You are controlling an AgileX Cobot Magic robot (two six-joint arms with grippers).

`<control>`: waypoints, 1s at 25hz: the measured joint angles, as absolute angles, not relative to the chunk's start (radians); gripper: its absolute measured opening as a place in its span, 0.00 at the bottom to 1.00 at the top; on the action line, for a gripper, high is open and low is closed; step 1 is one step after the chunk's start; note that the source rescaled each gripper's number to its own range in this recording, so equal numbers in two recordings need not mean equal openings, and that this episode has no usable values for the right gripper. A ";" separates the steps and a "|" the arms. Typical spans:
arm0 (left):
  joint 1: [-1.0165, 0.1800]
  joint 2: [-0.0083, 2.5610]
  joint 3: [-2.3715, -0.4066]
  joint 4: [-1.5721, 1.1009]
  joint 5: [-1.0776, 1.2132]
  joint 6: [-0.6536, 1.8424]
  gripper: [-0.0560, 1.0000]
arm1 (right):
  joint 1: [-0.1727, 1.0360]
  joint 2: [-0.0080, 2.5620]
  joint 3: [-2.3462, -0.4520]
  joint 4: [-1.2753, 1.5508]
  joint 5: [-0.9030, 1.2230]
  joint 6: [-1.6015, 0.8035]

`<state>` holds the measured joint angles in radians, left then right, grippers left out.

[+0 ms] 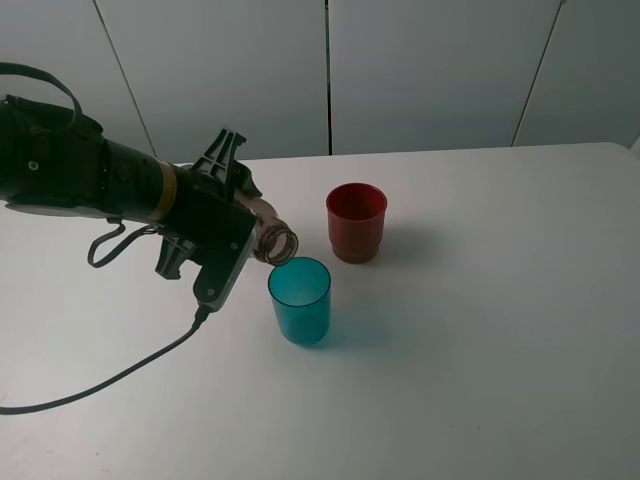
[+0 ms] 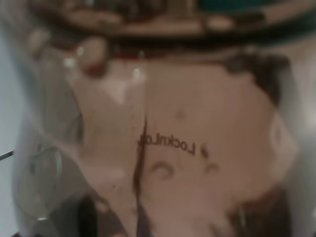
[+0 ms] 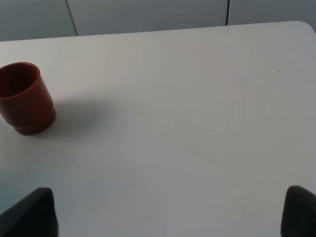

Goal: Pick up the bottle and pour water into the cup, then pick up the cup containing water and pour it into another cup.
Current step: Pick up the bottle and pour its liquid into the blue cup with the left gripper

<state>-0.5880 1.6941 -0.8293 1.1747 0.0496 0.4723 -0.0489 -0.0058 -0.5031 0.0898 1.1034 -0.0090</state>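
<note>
Bottle (image 1: pixel 268 232) mostly hidden in left jaws, neck tilted toward teal cup (image 1: pixel 300 298)

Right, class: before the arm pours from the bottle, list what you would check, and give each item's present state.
1. Bottle gripped by the left gripper: ok.
2. Bottle tilted towards the teal cup: ok.
3. Bottle mouth directly over the teal cup's opening: cannot tell.
4. Teal cup upright: ok.
5. Red cup upright, apart from the teal cup: ok.
6. Right gripper open, away from the red cup: ok.
</note>
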 joint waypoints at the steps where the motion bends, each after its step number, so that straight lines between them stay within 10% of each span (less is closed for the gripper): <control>1: -0.591 1.694 -0.829 1.184 0.057 0.472 0.06 | -0.049 -0.006 -0.503 0.090 1.103 -0.009; 25: -0.631 1.694 -0.869 1.275 0.134 0.523 0.06 | -0.049 -0.006 -0.503 0.090 1.103 -0.011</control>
<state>-0.6314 1.6941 -0.8689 1.2752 0.1343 0.5228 -0.0489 -0.0058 -0.5031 0.0898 1.1034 -0.0111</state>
